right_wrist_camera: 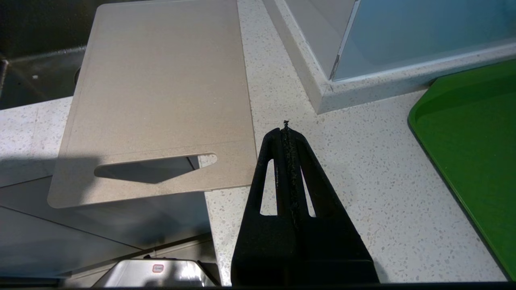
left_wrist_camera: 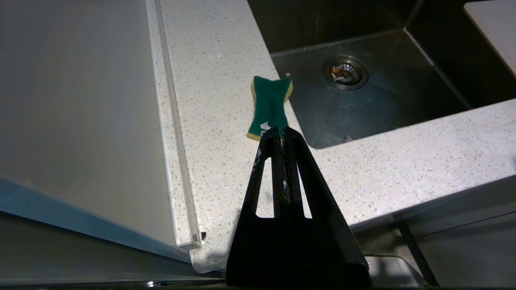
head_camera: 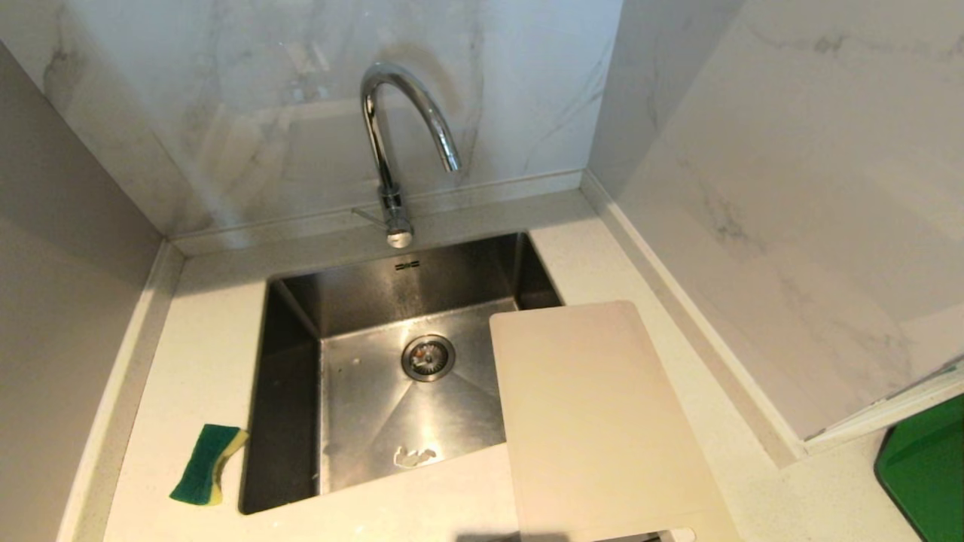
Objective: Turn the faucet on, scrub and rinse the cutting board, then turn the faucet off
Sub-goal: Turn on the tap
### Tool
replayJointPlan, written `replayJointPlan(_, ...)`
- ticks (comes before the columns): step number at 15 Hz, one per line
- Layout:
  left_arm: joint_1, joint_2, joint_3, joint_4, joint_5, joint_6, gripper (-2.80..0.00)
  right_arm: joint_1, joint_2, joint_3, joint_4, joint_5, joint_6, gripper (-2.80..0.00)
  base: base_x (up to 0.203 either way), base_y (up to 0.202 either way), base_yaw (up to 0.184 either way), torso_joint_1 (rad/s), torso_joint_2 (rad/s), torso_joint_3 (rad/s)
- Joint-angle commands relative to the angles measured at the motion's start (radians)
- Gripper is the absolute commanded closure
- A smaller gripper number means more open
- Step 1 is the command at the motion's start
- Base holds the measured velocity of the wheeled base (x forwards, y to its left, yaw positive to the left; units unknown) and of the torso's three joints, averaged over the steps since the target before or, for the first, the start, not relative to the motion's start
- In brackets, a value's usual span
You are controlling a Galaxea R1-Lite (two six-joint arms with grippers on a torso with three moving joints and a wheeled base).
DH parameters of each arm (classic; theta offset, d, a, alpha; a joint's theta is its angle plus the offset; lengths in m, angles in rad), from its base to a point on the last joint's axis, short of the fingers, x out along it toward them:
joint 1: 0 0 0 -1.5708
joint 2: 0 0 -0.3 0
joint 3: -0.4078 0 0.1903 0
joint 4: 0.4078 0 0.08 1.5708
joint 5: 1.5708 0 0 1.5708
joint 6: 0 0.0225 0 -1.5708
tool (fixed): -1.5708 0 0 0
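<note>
both grippers clenched, empty: left gripper [left_wrist_camera: 283,131] above sponge [left_wrist_camera: 271,106], right gripper [right_wrist_camera: 286,128] beside cutting board [right_wrist_camera: 161,92].

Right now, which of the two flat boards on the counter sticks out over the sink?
The cream-white cutting board: its far corner overhangs the sink basin. The green board lies wholly on the counter, further right, beyond the wall corner.
</note>
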Motion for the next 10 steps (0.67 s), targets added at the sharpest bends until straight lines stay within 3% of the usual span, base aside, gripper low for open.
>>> replayJointPlan(1,0.0,-0.001,0.003,0.0,0.0,0.001,0.0,0.0,0.002,0.0,0.0,0.0,0.0,0.0,0.0,0.0,0.0,0.0,0.0,0.0)
replayJointPlan(10,-0.004,-0.001,0.003,-0.003,-0.001,0.011,0.0,0.0,0.0,0.0,0.0,0.002,-0.005,0.0,0.0,0.0,0.0,0.0,0.0,0.0)
